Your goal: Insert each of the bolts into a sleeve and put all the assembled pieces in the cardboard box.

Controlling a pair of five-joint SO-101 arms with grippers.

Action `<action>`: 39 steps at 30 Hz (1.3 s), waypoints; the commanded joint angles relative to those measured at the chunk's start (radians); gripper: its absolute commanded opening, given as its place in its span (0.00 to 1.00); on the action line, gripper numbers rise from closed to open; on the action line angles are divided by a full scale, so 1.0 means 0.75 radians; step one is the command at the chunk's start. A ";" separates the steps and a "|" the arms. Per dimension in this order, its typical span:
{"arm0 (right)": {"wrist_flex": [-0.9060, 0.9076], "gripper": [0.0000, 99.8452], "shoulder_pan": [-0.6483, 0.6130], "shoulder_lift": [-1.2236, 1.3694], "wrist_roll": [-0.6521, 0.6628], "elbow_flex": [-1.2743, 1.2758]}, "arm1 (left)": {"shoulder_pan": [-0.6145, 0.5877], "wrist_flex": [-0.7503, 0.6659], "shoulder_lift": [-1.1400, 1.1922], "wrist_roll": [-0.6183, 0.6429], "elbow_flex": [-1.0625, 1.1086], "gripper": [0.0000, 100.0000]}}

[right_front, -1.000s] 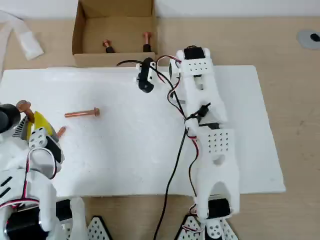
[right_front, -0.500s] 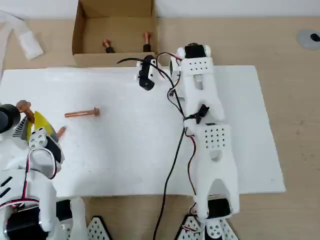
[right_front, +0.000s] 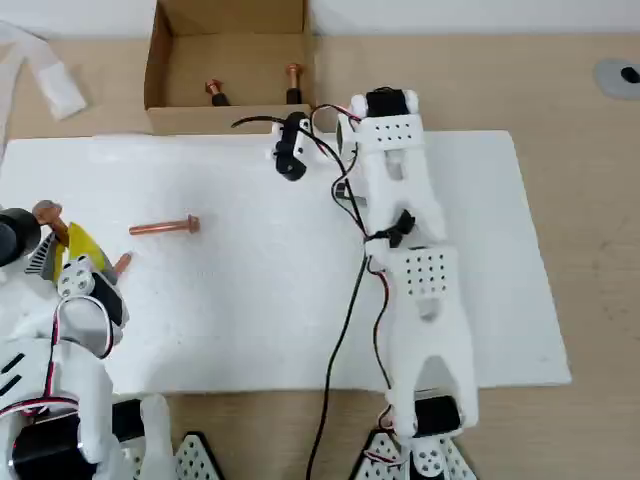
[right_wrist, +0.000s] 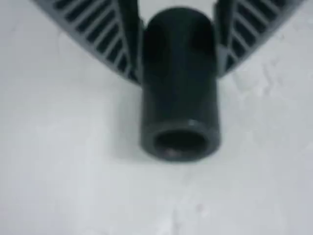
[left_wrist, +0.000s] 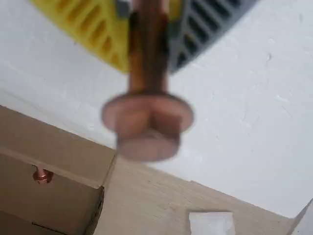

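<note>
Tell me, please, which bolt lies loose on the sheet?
The bolt on its side; a second bolt sits in the left gripper, two bolts in the cardboard box.

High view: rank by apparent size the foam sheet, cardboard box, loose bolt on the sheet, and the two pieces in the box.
1. foam sheet
2. cardboard box
3. loose bolt
4. left boxed piece and right boxed piece: look alike, tied.
</note>
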 commanded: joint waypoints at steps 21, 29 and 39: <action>0.041 0.01 -0.298 -1.212 -1.258 0.289 | -0.027 -0.057 -0.009 -0.092 0.033 0.01; -0.041 0.01 -0.457 -1.728 -1.328 0.823 | -0.020 -0.282 -0.011 -0.203 0.172 0.01; -0.405 0.01 -0.455 -2.278 -1.326 1.527 | -0.002 -0.471 -0.001 -0.200 0.180 0.01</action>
